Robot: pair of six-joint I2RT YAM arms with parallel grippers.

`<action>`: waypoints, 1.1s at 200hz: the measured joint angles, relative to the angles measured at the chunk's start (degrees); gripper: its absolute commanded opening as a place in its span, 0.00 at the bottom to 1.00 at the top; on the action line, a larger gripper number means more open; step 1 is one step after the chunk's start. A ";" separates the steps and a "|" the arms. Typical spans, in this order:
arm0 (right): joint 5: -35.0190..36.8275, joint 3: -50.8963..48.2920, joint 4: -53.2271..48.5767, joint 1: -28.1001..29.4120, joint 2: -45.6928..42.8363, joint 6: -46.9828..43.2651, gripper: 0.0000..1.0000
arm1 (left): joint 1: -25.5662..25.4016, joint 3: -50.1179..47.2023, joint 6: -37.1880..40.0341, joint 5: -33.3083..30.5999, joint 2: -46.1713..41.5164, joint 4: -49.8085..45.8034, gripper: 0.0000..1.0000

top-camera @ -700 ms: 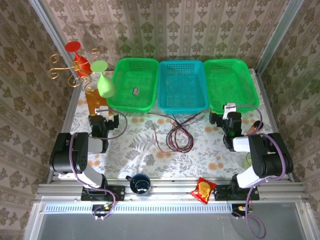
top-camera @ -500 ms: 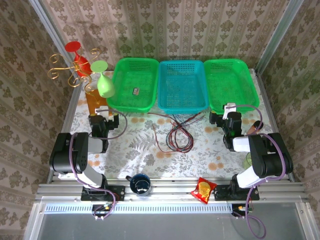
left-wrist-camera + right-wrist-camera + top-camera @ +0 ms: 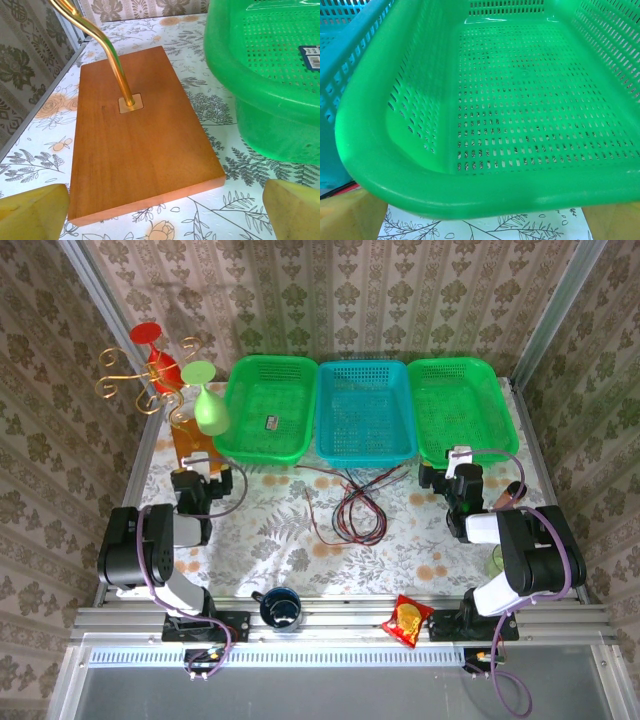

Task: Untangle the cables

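The cables [image 3: 355, 502] lie tangled mid-tabletop [image 3: 280, 535], well apart from the left claw [image 3: 162, 210] and right claw [image 3: 480, 220], both spread wide.

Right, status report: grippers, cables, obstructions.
Left gripper open, empty, facing wooden stand base. Right gripper open, empty, at green basket rim. Cables tangled mid-table, untouched. Nothing lying on them.

High rear overview, wrist cameras close, forward-facing

Holds both arms folded low by their bases, aims left gripper [image 3: 203, 476] and right gripper [image 3: 447, 470] forward, spreads both pairs of fingers [image 3: 30, 207] wide.
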 measured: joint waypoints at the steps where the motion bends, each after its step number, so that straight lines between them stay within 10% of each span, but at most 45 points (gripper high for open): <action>1: 0.02 0.00 0.00 0.00 0.00 0.00 1.00 | -0.04 0.00 0.00 0.00 0.00 0.00 1.00; 88: 0.02 -1.99 2.71 0.00 -0.74 0.00 1.00 | -0.48 -1.01 0.04 0.20 -0.13 2.08 1.00; 158: 0.46 -8.46 -3.39 0.02 -26.23 0.39 1.00 | -6.51 -5.42 2.71 -4.50 -10.95 2.73 1.00; 220: 0.46 -3.93 -24.02 0.24 -42.27 6.54 1.00 | -13.99 1.64 1.73 -11.13 -29.59 -22.16 1.00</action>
